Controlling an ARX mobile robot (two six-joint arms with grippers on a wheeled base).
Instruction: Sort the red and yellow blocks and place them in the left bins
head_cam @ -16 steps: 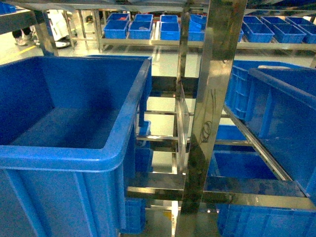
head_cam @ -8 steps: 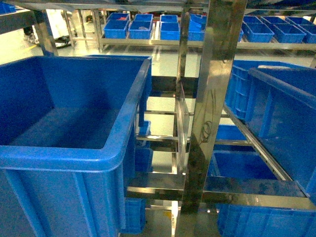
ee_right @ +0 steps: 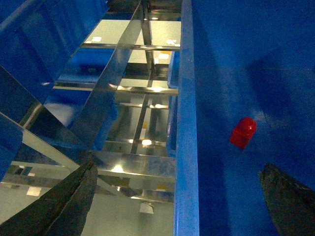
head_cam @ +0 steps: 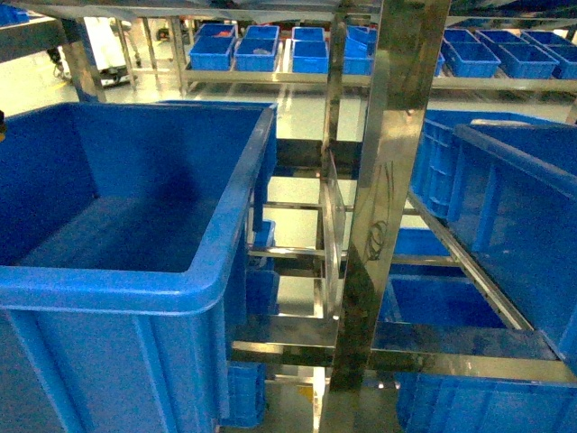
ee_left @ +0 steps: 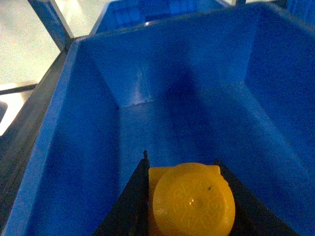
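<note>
Your left gripper (ee_left: 189, 196) is closed on the yellow block (ee_left: 189, 199), its dark fingers (ee_left: 125, 206) pressed against both sides, studs facing the camera at 6 o'clock in the left wrist view. It hangs over the open left bin (ee_left: 74, 123), whose bare floor stretches toward 12 o'clock. So you are at the drop step for the yellow piece: the next move calls for parting the jaws while the block is inside the rim, ideally a little lower so it does not bounce out.

Your right gripper (ee_right: 182, 196) stands wide open and holds nothing; its fingers straddle a blue rim (ee_right: 186, 123). The red block (ee_right: 243, 132) lies loose on blue plastic at 3 o'clock, probably the floor of a crate, though the angle makes that hard to confirm.

In the head view neither arm shows clearly. Compared with a second ago the scene is nearly unchanged; only a small dark shape, perhaps your left arm, has appeared at the frame's edge at 9 o'clock.
</note>
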